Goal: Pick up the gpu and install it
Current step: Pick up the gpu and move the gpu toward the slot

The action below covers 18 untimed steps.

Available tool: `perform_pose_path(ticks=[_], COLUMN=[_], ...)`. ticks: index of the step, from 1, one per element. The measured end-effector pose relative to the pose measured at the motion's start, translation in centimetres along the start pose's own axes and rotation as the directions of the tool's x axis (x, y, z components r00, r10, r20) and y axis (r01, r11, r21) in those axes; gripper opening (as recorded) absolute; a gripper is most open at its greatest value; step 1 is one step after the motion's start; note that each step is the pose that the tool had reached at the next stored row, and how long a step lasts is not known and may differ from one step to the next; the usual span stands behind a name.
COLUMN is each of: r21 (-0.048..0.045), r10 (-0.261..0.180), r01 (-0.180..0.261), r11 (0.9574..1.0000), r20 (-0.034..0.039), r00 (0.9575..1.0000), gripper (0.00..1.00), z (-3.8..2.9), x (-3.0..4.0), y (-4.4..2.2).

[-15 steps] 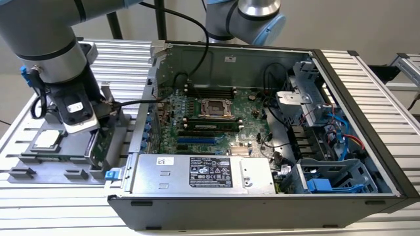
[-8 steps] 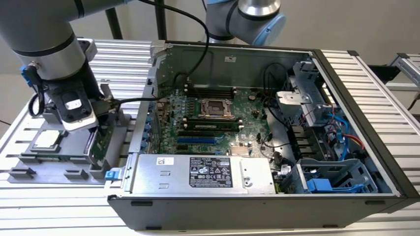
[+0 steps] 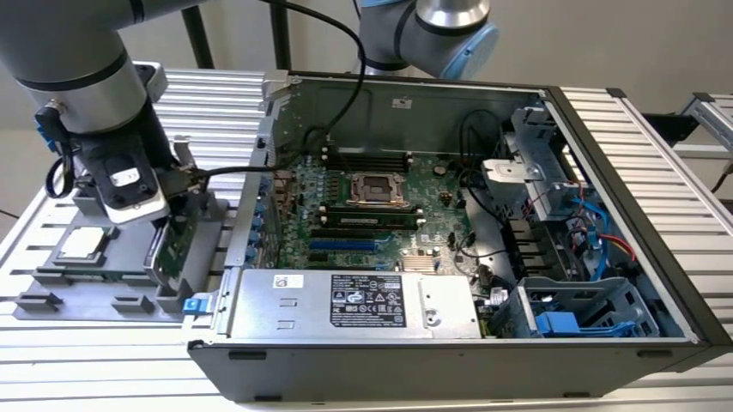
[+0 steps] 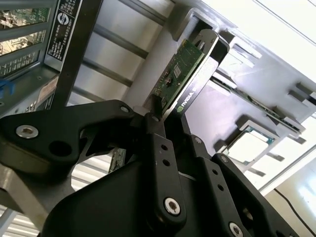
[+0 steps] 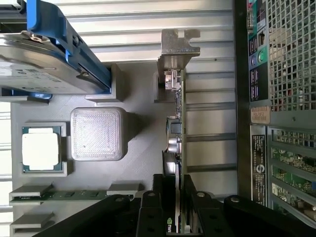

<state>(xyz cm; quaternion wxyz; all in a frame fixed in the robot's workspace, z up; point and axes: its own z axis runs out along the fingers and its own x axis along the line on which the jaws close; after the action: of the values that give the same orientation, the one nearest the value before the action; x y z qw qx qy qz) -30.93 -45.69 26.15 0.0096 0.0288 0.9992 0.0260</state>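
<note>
Gpu stands on edge in the grey tray at the exterior view's left, just beside the open case. Arm comes down from the upper left of the frame onto the card. Cpu lies flat in the tray, on the side of the gpu away from the case. Tray and case both sit on the slatted bench. Inside the case: motherboard mid-frame, power supply along the near wall.

Second wrist view: gripper straddles the gpu near its middle. Green board face and black shroud edge both show. Black fingers lie against the card, one per face: jaws pinching the gpu. Cpu sits in its tray pocket beyond the card.

First wrist view: gpu seen edge-on, silver bracket at the end away from the gripper. Jaws pressed onto both faces, no gap showing. Case wall is on the board side. On the shroud side: ribbed grey block, cpu, ram stick, hard drive in its blue frame. Cannot tell whether the card has left the tray slot.
</note>
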Motion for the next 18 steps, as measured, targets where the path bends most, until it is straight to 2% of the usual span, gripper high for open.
perform_pose_path(ticks=[8, 18], r21=[0.0003, 0.0000], r10=[0.000, 0.000], r01=[0.000, 0.000], r11=[1.0000, 1.0000], r20=[-0.0003, -0.0001], r00=[1.0000, 1.0000], gripper=[0.00, 0.00], z=[-0.14, -0.97], x=[0.00, -0.01], y=[0.00, 0.05])
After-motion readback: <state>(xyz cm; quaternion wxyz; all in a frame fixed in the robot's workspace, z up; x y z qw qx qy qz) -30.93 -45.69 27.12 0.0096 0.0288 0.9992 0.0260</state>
